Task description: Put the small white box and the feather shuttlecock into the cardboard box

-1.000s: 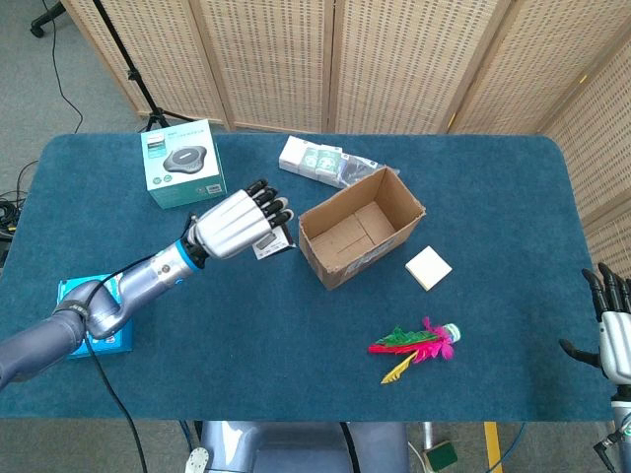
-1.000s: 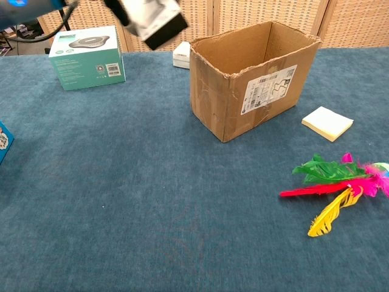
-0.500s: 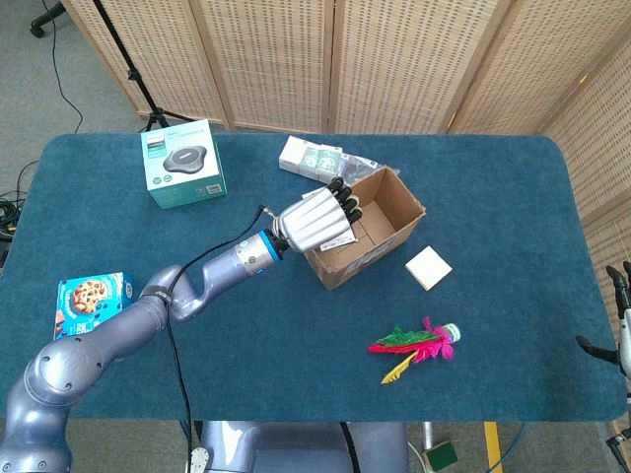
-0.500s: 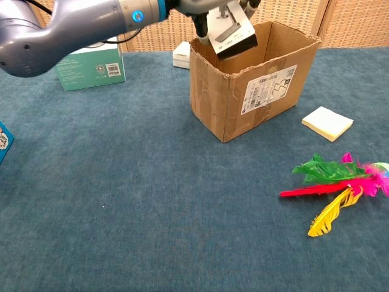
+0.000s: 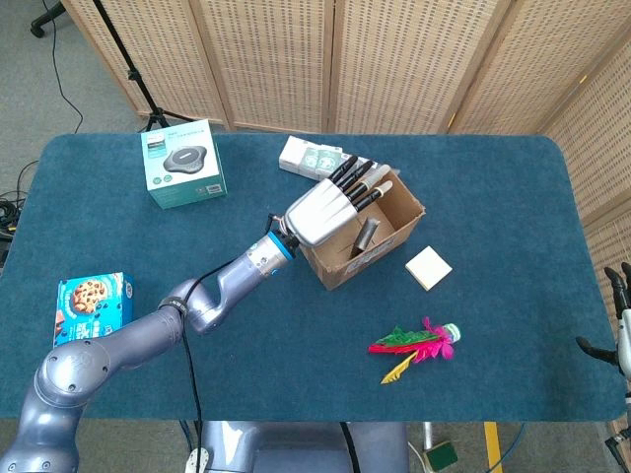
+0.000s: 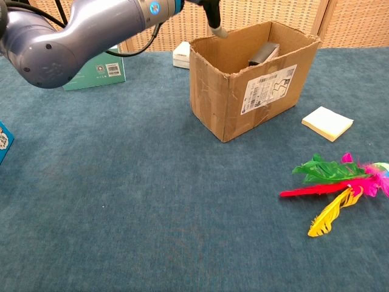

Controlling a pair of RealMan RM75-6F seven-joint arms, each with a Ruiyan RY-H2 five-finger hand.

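Note:
The open cardboard box stands mid-table. Inside it the small white box leans by the near, labelled wall, showing a dark side. My left hand hovers over the box's near-left rim with its fingers spread, holding nothing; the chest view catches the forearm at the top left and a finger at the top edge. The feather shuttlecock, with red, green, pink and yellow feathers, lies on the cloth to the right in front of the box. My right hand shows at the far right edge, fingers apart and empty.
A pale square pad lies right of the cardboard box. A teal product box stands at the back left, white packets behind the box, and a blue snack box at the left edge.
My left hand carried the small white box rightward over the cardboard box and let it go; it now lies inside. My right hand has slid further out of view.

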